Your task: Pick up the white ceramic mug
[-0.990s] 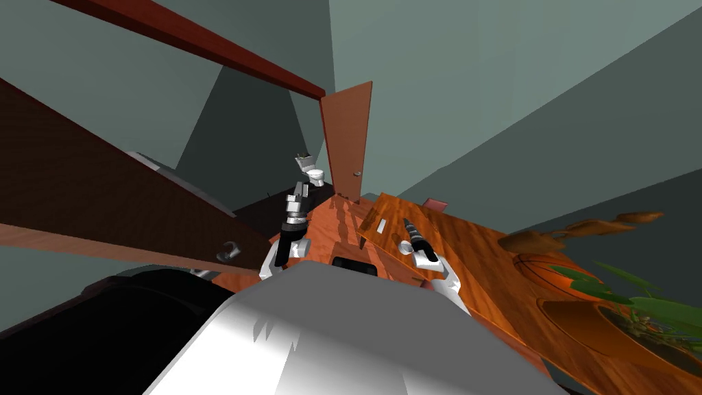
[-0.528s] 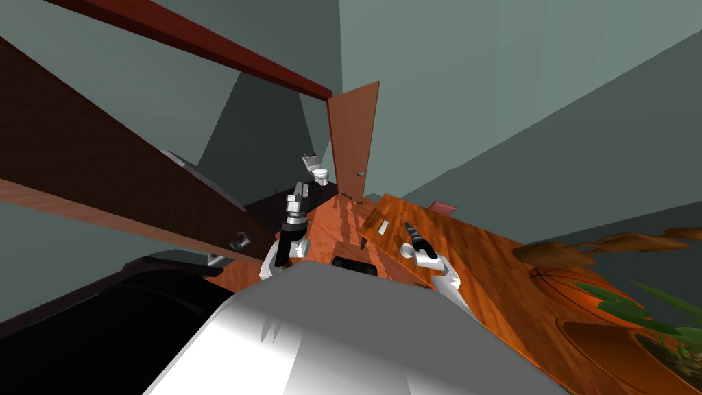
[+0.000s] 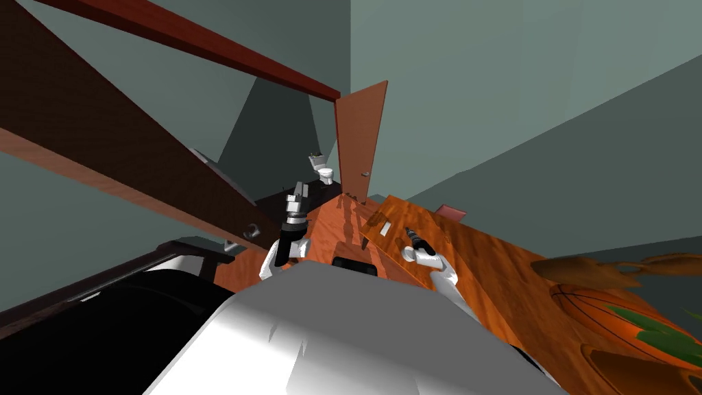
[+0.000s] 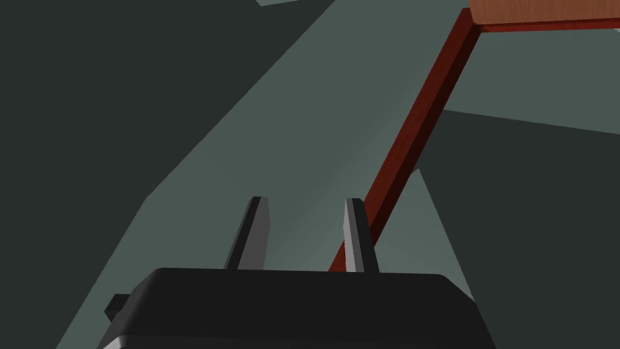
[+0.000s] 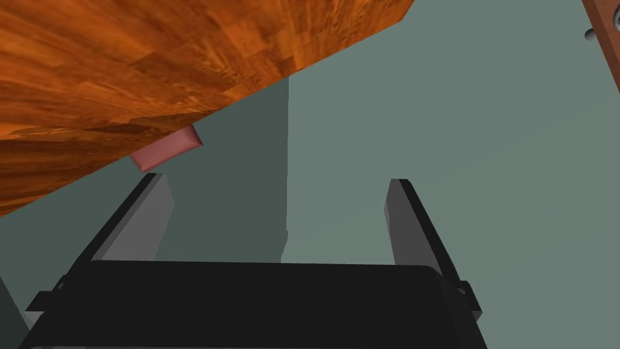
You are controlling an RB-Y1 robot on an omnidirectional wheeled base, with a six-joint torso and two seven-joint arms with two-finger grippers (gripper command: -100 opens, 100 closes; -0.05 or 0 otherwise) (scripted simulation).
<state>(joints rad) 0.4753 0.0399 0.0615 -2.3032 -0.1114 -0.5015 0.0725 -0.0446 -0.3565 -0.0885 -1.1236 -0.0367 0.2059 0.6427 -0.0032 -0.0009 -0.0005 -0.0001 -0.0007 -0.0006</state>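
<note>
right pincer: over the near left corner of the orange tabletop; fingers wide apart, nothing between them; idle
left pincer: just off the tabletop's left edge, raised; fingers parted by a narrow gap, gripping nothing
mug: not in view; the small grey thing farther left of the tabletop than my left pincer is a door handle, fixed to a long dark brown open door
door: past the tabletop's far left corner, ajar
step: search, I judge; no grasp begun
method: turn until the mug comes into view; use the pincer nearer to it; widen its fingers before closing in; come at the body on the side away from the handle; close only once the mug stands between the fingers
risk: the dark brown door stands open; a wrist may strike it; a glancing finger may tip the mug
</note>
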